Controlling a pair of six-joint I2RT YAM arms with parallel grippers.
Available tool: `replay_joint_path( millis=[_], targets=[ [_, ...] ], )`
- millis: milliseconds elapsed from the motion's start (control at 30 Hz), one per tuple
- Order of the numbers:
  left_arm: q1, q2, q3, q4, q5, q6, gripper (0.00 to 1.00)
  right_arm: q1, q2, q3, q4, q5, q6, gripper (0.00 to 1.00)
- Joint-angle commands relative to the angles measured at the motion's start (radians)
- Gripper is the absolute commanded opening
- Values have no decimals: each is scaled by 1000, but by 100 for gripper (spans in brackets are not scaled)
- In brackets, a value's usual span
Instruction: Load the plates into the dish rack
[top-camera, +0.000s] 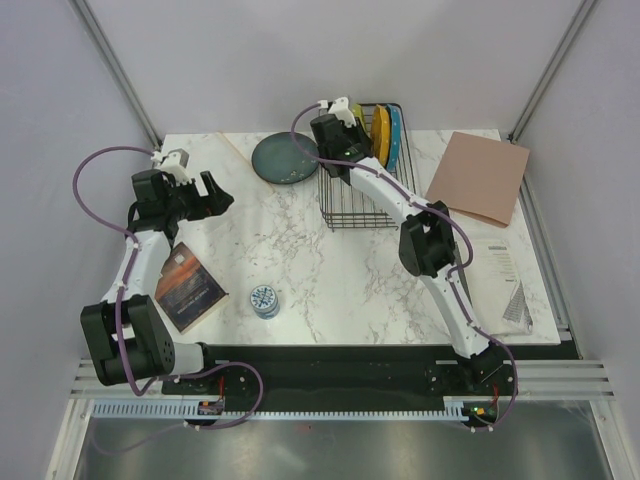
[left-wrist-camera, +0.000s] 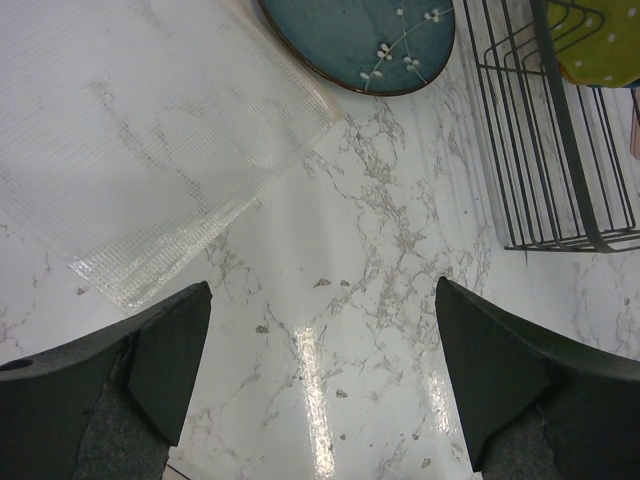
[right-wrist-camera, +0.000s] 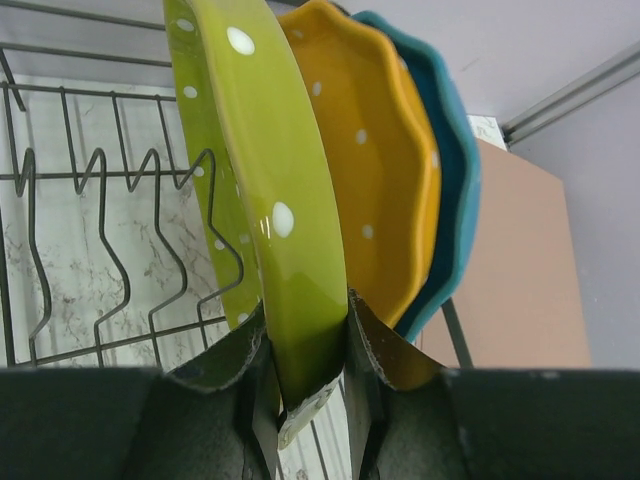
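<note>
**A:** What is the right tool doing?

**B:** The right tool (right-wrist-camera: 308, 350) is clamped on the rim of the lime-green plate (right-wrist-camera: 270, 200), with one finger pressed on each face. That plate stands on edge inside the dish rack (top-camera: 365, 205), among the upright prongs.

**A:** And the other dotted plates?

**B:** The orange plate (right-wrist-camera: 375, 180) stands on edge just beside the green one. The blue plate (right-wrist-camera: 458, 170) stands just past the orange. From above, all three sit in a row at the far right of the rack, green leftmost.

**A:** Where is the fourth plate?

**B:** The dark teal-grey plate (left-wrist-camera: 370, 40) lies flat on the desk (top-camera: 330, 270). It is just beside the rack's left side, towards the far edge. I cannot tell whether it touches the wire.

**A:** What about the left tool?

**B:** The left tool (left-wrist-camera: 320, 370) has its jaws spread wide with nothing between them. It hangs over bare marble on the left side of the desk, well apart from the rack.

**A:** What lies around it?

**B:** A clear gridded sheet (left-wrist-camera: 150, 150) lies flat ahead of it, and the sheet's far corner reaches the teal-grey plate. Nearer the arm bases, a dark booklet (top-camera: 190, 287) lies beside a small round patterned tin (top-camera: 265, 300). A brown sheet (top-camera: 478, 177) covers the far right corner, right of the rack. A printed paper (top-camera: 505, 270) lies along the right edge.
</note>
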Motion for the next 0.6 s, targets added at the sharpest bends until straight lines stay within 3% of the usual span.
replay_joint_path(
  millis=[0, 100, 333, 567],
  targets=[
    [-1, 18, 6, 19, 12, -38, 100, 5, -21, 62, 29, 37, -11, 30],
    [1, 43, 19, 0, 1, -52, 100, 16, -51, 38, 56, 34, -46, 31],
    [-1, 90, 37, 9, 14, -91, 100, 94, -194, -102, 229, 9, -223, 57],
    [-2, 248, 147, 9, 58, -163, 100, 146, -257, -134, 268, 0, -267, 60]
  ],
)
